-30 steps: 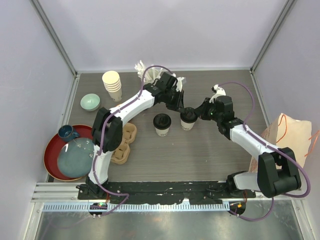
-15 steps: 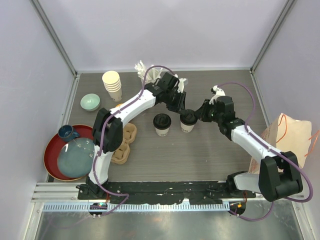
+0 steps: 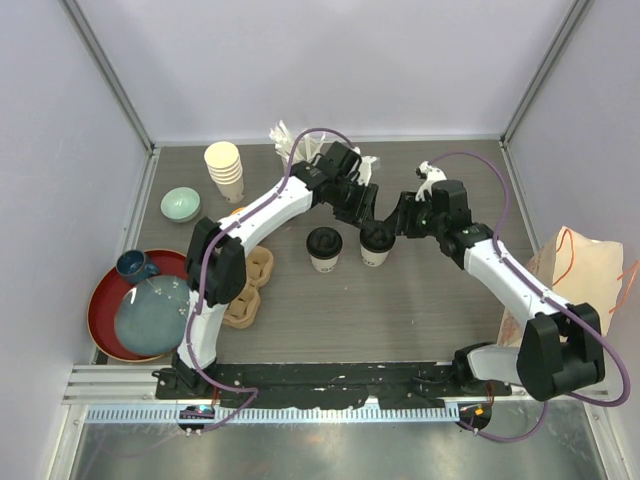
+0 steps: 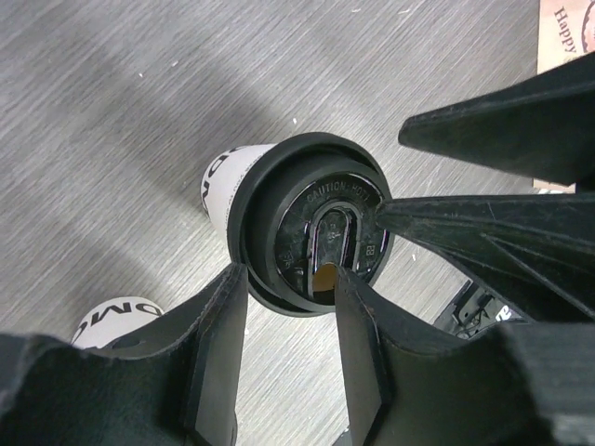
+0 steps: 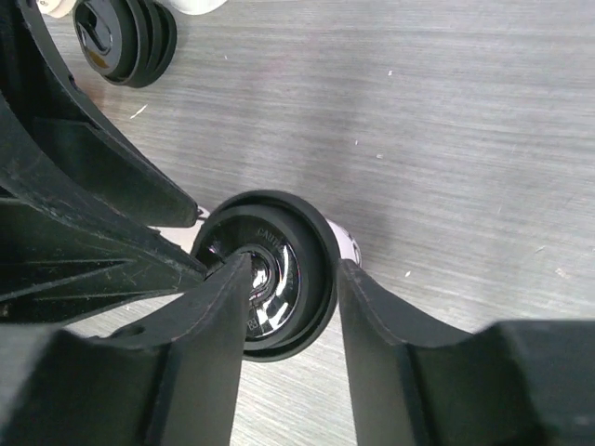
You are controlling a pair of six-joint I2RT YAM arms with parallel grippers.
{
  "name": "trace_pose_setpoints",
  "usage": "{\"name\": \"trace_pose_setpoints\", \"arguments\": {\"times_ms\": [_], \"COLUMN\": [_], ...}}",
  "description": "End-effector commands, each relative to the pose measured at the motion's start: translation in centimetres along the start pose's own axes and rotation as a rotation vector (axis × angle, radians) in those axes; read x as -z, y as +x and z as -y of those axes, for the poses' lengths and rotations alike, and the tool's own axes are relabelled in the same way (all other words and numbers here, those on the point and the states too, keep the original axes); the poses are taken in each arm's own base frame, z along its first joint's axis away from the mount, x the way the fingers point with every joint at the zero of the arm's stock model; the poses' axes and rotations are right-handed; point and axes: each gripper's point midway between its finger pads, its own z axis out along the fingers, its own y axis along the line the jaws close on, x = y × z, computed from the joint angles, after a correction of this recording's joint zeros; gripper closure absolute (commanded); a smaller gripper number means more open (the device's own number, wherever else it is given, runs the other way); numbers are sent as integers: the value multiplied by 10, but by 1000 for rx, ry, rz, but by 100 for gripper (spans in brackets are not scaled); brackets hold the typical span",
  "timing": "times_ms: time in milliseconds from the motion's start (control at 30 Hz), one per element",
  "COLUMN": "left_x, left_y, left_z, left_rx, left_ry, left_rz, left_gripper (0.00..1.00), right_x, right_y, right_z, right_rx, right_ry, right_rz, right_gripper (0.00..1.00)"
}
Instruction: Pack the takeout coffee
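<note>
**Two tools poised over one capped cup**

Two capped coffee cups stood upright near the middle of the desk (image 3: 420, 310), side by side and just apart; the left cup (image 3: 324, 248) stood free of both arms; the right cup (image 3: 374, 243) sat under both tools. The left tool (image 3: 366, 214) reached in from the far left and the right tool (image 3: 396, 222) from the right, so their tips met over that one black lid.

In the left wrist view, the left tool (image 4: 290, 279) had its fingers apart and clamped on nothing; the near rim of the right cup's lid (image 4: 311, 223) showed in the gap, which was narrower than the lid; the right tool's dark fingers (image 4: 493, 232) came in from the right, one tip touching or nearly touching the lid's top; the white side of the left cup (image 4: 112, 316) showed at the lower left.

In the right wrist view, the right tool (image 5: 295, 269) likewise stood apart, one finger overlapping the same lid (image 5: 279, 279).

Several other things lay around: a stack of lidless cream cups (image 3: 224, 168) far left; a green bowl (image 3: 180, 204) nearer; a red tray (image 3: 100, 300) at the left edge carrying a blue plate (image 3: 150, 318) and a dark mug (image 3: 133, 265); a cardboard carrier (image 3: 245, 305) beside the left arm; a paper bag (image 3: 585, 265) at the right edge.
</note>
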Motion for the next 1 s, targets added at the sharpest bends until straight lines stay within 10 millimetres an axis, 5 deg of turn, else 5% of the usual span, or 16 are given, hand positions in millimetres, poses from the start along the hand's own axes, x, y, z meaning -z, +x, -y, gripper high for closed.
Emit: {"name": "trace_pose_setpoints", "arguments": {"times_ms": [0,233,333,533,767,967], "left_x": [19,15,6,-7,-9,-8], "left_y": [-21,-34,-38,-41,-39,-37], "left_z": [15,27,29,30,24,24], "left_rx": [-79,-147,-133,-114,-128,-140], "left_ry": [11,77,103,130,106,111], "left_rz": [48,44,38,29,18,15], "left_gripper": [53,51,53,56,57,56], "right_x": [11,38,45,57,43,47], "right_y": [-32,-35,-24,11,50,44], "right_z": [-8,-53,-62,-76,-61,-51], "right_rx": [105,445,663,813,1162,1300], "right_ry": [0,-287,-388,-534,-484,-394], "right_rz": [49,156,250,267,177,279], "right_gripper": [50,47,55,65,64,64]}}
